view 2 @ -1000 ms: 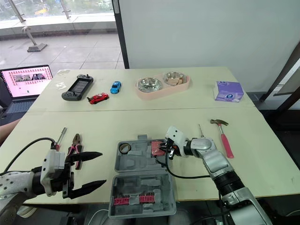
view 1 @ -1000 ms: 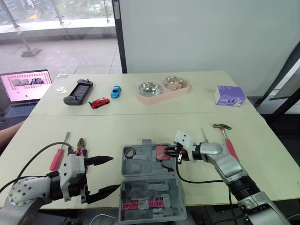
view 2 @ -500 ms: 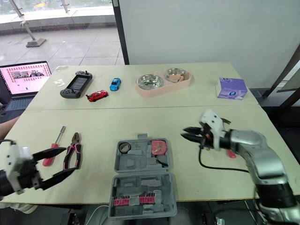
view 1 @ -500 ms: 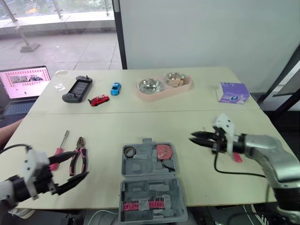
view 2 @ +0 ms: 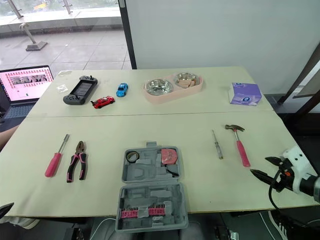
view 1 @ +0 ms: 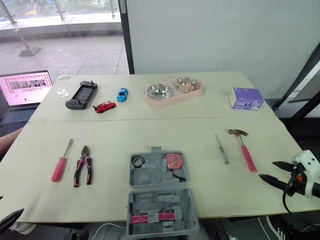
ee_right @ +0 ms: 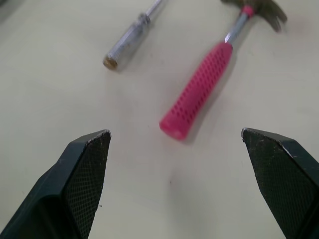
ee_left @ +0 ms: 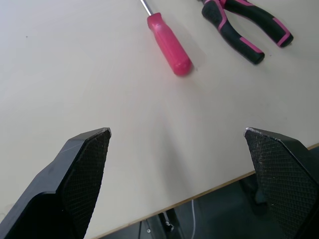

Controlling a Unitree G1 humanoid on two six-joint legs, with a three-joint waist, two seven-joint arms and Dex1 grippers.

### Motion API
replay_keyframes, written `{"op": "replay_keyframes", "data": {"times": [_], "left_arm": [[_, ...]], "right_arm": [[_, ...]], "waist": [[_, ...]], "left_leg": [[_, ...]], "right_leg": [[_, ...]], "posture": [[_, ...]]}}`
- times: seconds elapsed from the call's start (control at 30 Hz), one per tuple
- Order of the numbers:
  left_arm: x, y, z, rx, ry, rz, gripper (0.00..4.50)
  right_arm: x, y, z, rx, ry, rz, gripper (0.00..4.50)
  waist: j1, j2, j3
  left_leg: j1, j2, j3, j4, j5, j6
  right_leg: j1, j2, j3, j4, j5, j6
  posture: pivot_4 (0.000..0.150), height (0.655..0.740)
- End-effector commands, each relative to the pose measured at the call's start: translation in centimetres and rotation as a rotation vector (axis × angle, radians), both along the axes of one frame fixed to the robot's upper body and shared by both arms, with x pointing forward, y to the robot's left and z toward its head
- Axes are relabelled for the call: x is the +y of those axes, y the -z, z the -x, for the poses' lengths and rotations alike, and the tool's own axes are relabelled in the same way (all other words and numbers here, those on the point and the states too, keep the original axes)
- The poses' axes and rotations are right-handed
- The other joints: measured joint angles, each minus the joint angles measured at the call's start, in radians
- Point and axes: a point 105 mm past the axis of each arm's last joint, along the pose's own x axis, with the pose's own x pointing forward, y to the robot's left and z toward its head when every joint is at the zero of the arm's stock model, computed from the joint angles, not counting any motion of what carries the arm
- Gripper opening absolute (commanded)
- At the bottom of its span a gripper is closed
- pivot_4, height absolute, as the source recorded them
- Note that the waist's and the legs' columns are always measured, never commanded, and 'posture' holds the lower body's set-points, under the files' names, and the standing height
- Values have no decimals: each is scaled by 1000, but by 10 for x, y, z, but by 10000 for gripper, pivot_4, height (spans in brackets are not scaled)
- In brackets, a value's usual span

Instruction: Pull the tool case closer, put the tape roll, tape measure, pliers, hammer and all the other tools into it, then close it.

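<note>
Looking at the tool case [view 2: 147,169]: lies open at the front edge of the table [view 2: 150,127], lid flat toward the robot. Holds a tape roll [view 2: 131,157] and a red tape measure [view 2: 169,156] in its far half, and a row of pink bits [view 2: 142,213] in its near half.

Left of the case and well apart from it: pliers [view 2: 79,154] with pink and black handles, then a pink screwdriver [view 2: 51,165] just beside them on the outer side.

Right of the case: a thin grey screwdriver [view 2: 217,145], then a hammer [view 2: 241,150] with a pink handle, both flat on the table.

Farther right of the case than the hammer, at the table's edge: right gripper [view 2: 260,166], fingers spread wide, holding nothing. Points at the hammer's handle end, near it but not touching.

Far left of the case, by the front edge: left gripper [ee_left: 177,132], fingers spread wide too, holding nothing. Faces the pink screwdriver and the pliers, clearly apart from both.
</note>
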Motion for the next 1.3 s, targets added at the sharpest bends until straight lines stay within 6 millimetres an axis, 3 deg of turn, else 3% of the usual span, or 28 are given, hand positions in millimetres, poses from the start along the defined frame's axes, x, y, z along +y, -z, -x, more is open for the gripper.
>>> {"op": "replay_keyframes", "data": {"times": [0.03,0.37,0.6,0.7,0.9,1.1,1.3], "left_arm": [[6,-11,-4,-15,21,-55,45000],[4,-11,-14,-39,37,-40,45000],[-26,-7,-25,-152,-35,111,45000],[-45,-8,-32,-260,-142,165,45000],[-81,0,-51,-275,-374,238,45000],[-113,-3,-91,-258,-457,250,45000],[-127,4,-130,-175,-486,260,45000]], "right_arm": [[-5,-8,1,-49,7,9,44375],[5,-5,-1,-83,12,-19,44375],[68,-35,-26,-188,-129,-91,44375],[127,-62,-40,-253,-303,-138,44375],[210,-89,-53,-302,-587,-174,44375],[260,-85,-55,-287,-770,-143,44375],[275,-83,-51,-265,-838,-151,44375]], "waist": [[0,0,0],[-3,0,0],[-5,1,0],[-5,2,0],[5,-2,0],[23,-3,-1],[24,-3,-1]], "left_leg": [[0,0,0,0,0,0],[1,0,0,0,0,0],[1,0,0,0,0,0],[1,0,0,0,0,0],[0,1,-2,2,0,-1],[-1,-1,-4,2,1,-1],[-1,-2,-4,2,2,-3]], "right_leg": [[0,0,0,0,0,0],[0,0,0,2,0,0],[0,0,1,3,1,2],[0,0,1,3,2,4],[0,1,0,3,3,4],[0,0,-1,3,3,4],[-1,0,-1,4,3,4]], "posture": [[1500,7360],[1500,7360],[1500,7360],[1500,7360],[1500,7360],[1500,7360],[1500,7360]]}}
